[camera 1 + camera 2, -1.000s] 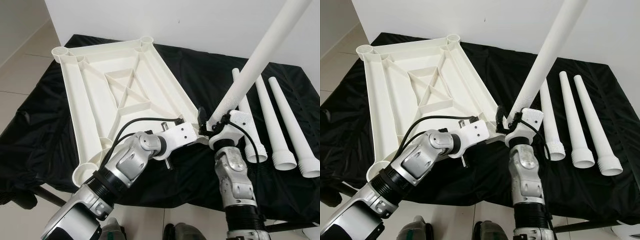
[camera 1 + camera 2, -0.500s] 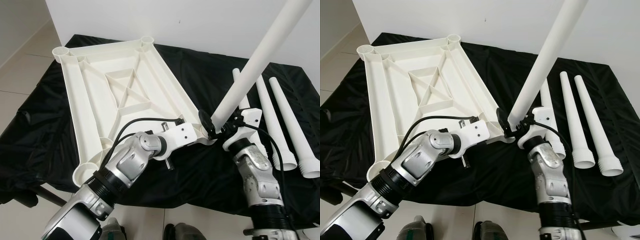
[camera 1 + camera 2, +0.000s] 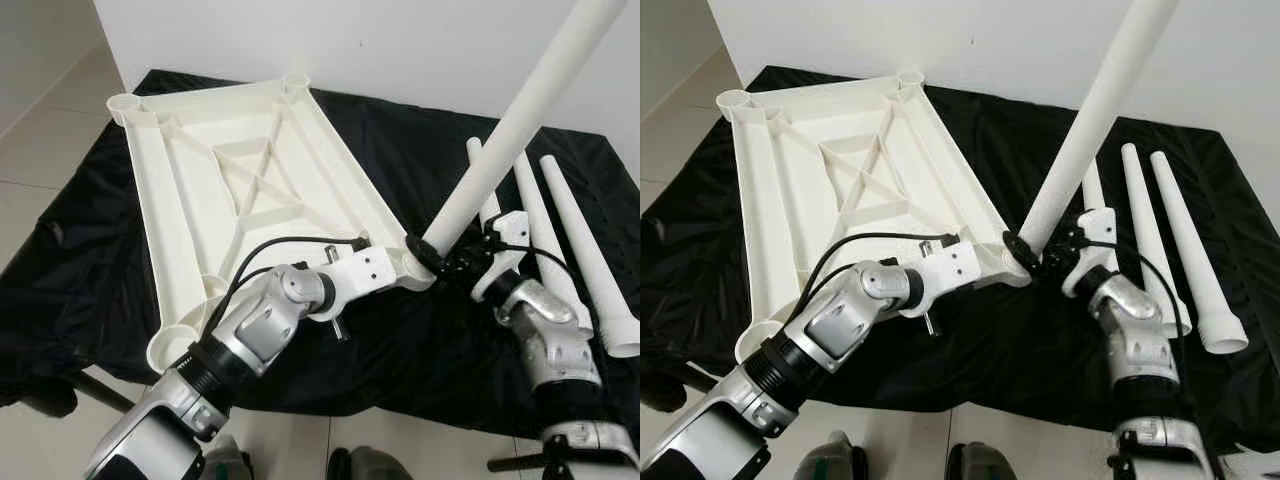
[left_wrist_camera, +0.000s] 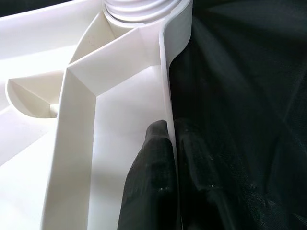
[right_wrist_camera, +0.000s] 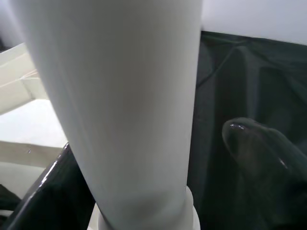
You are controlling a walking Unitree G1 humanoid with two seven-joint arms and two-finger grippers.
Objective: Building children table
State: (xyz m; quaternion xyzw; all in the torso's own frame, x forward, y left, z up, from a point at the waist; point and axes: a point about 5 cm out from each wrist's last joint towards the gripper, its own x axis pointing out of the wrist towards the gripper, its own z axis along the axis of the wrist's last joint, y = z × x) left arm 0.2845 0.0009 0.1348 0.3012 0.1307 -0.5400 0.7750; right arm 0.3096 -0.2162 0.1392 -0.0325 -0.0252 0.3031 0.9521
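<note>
The white tabletop (image 3: 250,180) lies upside down on a black cloth. A long white leg (image 3: 510,130) stands tilted in its near right corner socket (image 3: 420,272). My left gripper (image 4: 170,129) is shut on the tabletop's thin rim just beside that socket, one finger inside and one outside. My right gripper (image 3: 445,262) reaches in from the right and straddles the foot of the leg. In the right wrist view one finger (image 5: 43,191) lies against the leg (image 5: 124,96) and the other finger (image 5: 259,143) stands apart from it, so it is open.
Three spare white legs (image 3: 1145,230) lie side by side on the cloth at the right, behind my right arm. The black cloth (image 3: 90,250) drapes over the table's edges. A white wall rises behind, and tiled floor lies to the left.
My right arm has swung out to the right, its gripper staying at the foot of the leg. The leg keeps about the same tilt. The left gripper has held still.
</note>
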